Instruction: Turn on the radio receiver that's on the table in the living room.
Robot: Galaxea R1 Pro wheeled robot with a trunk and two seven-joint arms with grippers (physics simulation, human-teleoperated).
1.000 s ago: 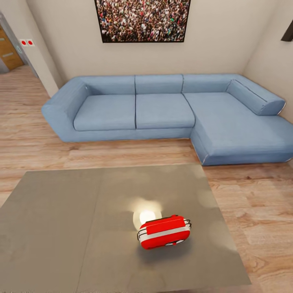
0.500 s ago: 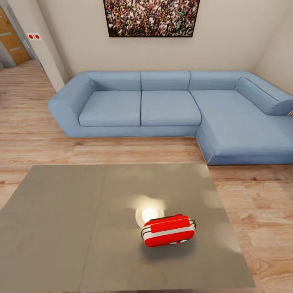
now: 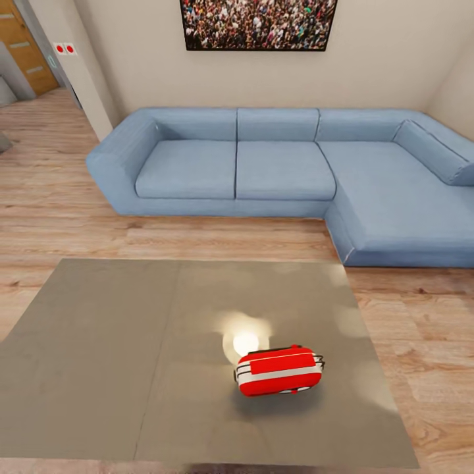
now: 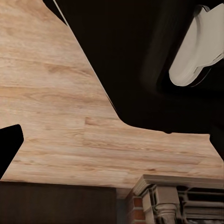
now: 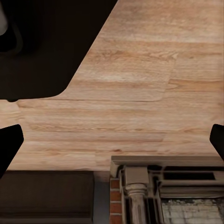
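The red radio receiver (image 3: pixel 279 371) with its white band lies on the grey glossy table (image 3: pixel 99 368), right of the table's seam and toward the near edge. A bright lamp reflection sits on the tabletop just behind it. My left gripper (image 4: pixel 112 149) hangs over the wood plank floor (image 4: pixel 56 116), one dark fingertip (image 4: pixel 8 147) showing at the picture's edge, jaws wide apart. Over the same floor my right gripper (image 5: pixel 116 144) is open, with its dark fingertips (image 5: pixel 9 144) at both edges and nothing between them.
A blue L-shaped sofa (image 3: pixel 283 171) stands beyond the table under a crowd picture (image 3: pixel 258 24). A wall corner (image 3: pixel 85 72) and a wooden door (image 3: pixel 29 46) are at the far left. Both wrist views show my dark body (image 4: pixel 140 56) and a brick fireplace (image 5: pixel 154 196).
The whole head picture has shifted to the right, so the camera has moved. The radio receiver stays put on the table.
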